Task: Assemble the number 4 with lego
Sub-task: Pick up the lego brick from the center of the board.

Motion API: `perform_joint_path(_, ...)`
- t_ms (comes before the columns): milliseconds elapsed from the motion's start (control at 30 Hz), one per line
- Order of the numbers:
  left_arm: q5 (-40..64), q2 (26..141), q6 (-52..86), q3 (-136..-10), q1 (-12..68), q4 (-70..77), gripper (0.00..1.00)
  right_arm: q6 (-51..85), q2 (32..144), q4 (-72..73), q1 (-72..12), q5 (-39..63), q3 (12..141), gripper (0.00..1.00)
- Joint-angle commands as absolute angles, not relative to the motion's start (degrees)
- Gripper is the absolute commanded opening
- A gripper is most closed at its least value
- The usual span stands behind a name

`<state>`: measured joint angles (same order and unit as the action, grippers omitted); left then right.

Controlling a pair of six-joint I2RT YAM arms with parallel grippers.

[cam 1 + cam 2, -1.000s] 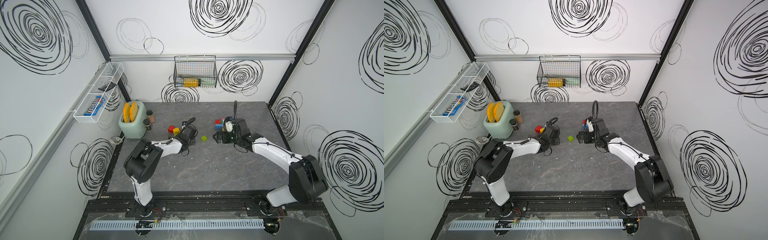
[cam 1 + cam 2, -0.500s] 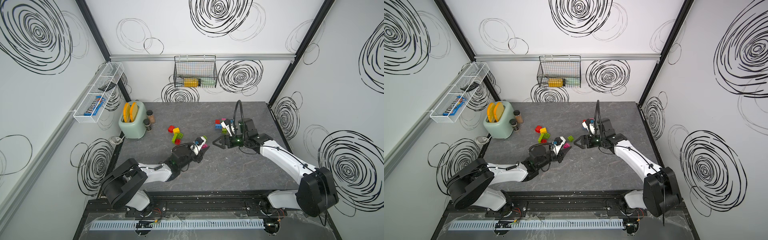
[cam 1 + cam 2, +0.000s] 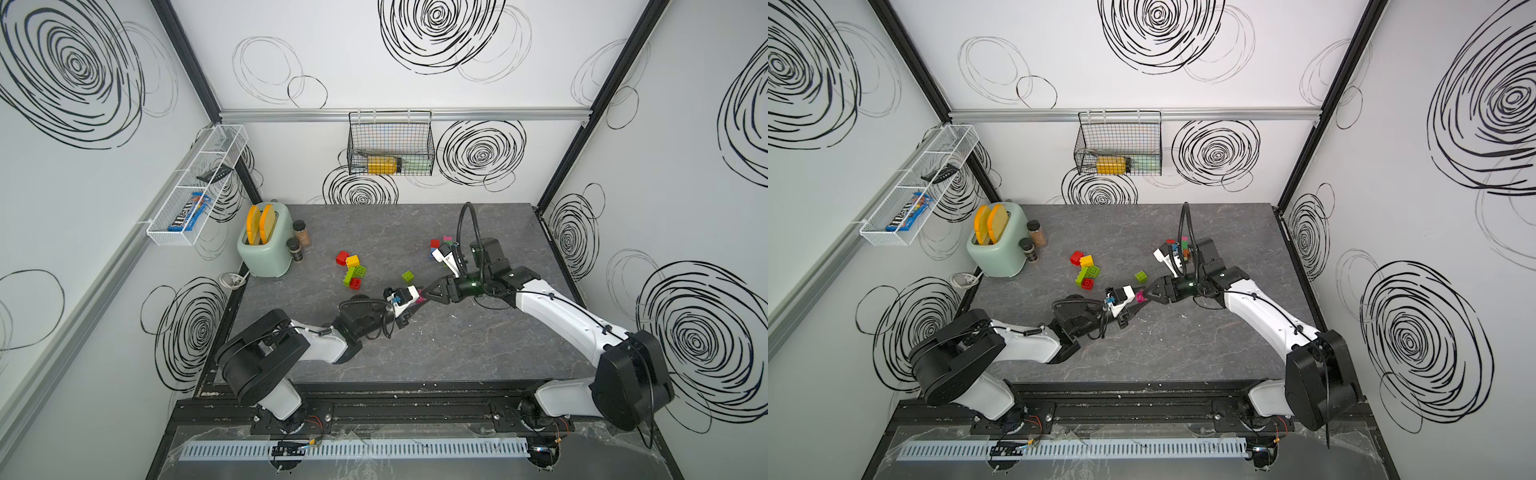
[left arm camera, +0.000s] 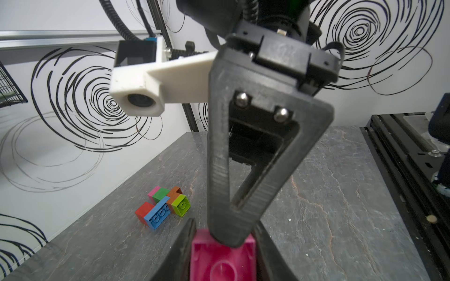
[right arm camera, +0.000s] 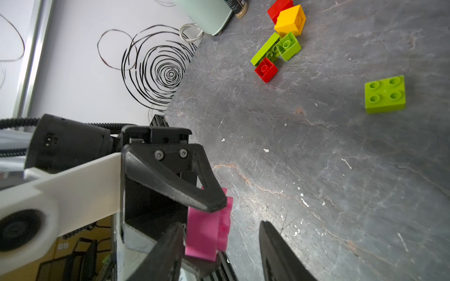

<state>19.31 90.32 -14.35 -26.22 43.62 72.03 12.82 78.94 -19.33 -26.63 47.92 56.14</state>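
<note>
My L hand (image 3: 1139, 298) has carried the pink brick (image 4: 219, 260), clamped, to centre — R hand (image 5: 220, 223), half-wide, narrowing round it for handover.

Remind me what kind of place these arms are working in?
Likely a lab test cell staged as a small kitchen: swirl-marked white wall panels enclose a grey table, with a mint toaster and a hanging wire basket.
</note>
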Motion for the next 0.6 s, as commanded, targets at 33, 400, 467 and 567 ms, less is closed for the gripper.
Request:
perform_joint_path(33,21.86,90.88,-16.35,-27.77,44.01,75.51,0.05,10.76,80.96,-20.39,-27.57,50.37,58.65,0.47)
perform_joint_path(400,21.54,91.49,-14.66,-28.13,43.87,75.89,0.05,10.02,82.12,-19.71,-28.38,52.64,58.63,0.22)
perform_joint_path(467,20.98,91.54,-13.87,-28.04,43.68,76.34,0.06,9.97,81.52,-19.25,-28.31,51.00,58.39,0.17)
perform_joint_path(567,18.13,91.28,-11.25,-27.00,43.35,79.15,0.30,10.41,80.37,-17.68,-28.28,46.68,57.77,0.10)
